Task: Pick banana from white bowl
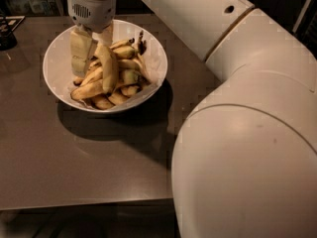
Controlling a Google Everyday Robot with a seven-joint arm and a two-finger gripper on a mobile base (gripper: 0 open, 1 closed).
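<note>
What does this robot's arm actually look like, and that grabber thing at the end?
The arm is smooth, glossy white, built of fat rounded shells with a thin tan seam and one small dark hole. The gripper, over the white bowl, is pale cream under a white cylindrical wrist with a slotted vent. No cables show.

Stubby bananas beneath the gripper, brown table, dark object far left.

Pretty dim and warm, lit from above; gripper down in the white bowl, dark shadow thrown right of it onto the table.
</note>
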